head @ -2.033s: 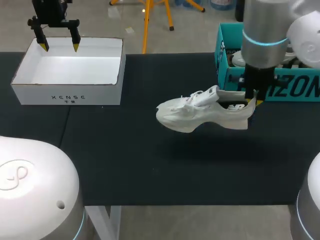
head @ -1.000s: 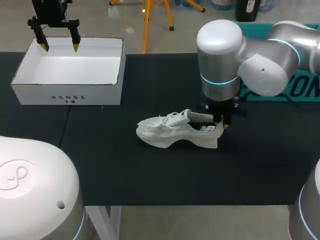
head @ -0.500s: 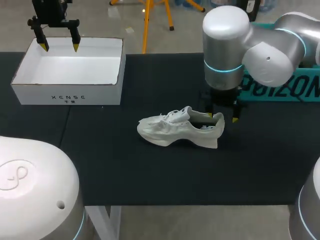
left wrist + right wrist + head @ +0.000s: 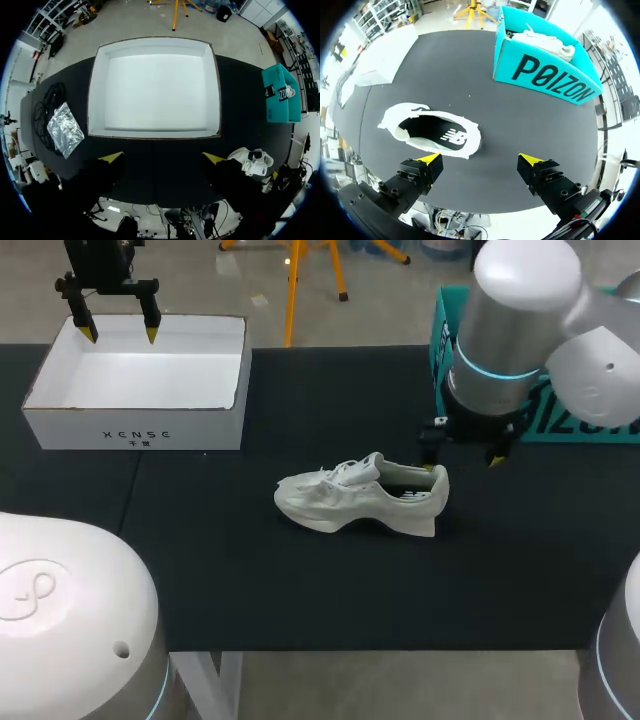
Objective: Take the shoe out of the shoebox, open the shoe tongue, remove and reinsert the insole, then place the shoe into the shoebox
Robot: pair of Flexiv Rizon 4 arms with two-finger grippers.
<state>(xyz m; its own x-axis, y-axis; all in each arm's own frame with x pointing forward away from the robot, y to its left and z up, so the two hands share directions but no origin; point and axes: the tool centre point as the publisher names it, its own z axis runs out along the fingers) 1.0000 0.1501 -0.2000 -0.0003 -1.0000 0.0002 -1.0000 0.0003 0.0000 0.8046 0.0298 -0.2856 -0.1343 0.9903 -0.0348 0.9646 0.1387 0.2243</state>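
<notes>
A white shoe [image 4: 360, 498] lies on its sole on the black table, toe toward the left; in the right wrist view the shoe [image 4: 430, 132] shows its dark inside. My right gripper [image 4: 462, 462] hangs open just off the heel, holding nothing [image 4: 480, 159]. The teal shoebox [image 4: 445, 350] stands at the back right, partly hidden by my right arm, with another white shoe [image 4: 542, 40] in it. My left gripper [image 4: 120, 333] is open above the near rim of a white box [image 4: 130, 428], nothing between its fingers [image 4: 163, 158].
The white box [image 4: 155, 134] is empty. Beside it on the table lie a crumpled silver bag [image 4: 65, 131] and a black cable [image 4: 42, 107]. Bare black table lies around the shoe and toward the front edge.
My right gripper opened and let go of the shoe's heel, then drew up and to the right. The shoe now rests on the table. The left arm has not moved.
</notes>
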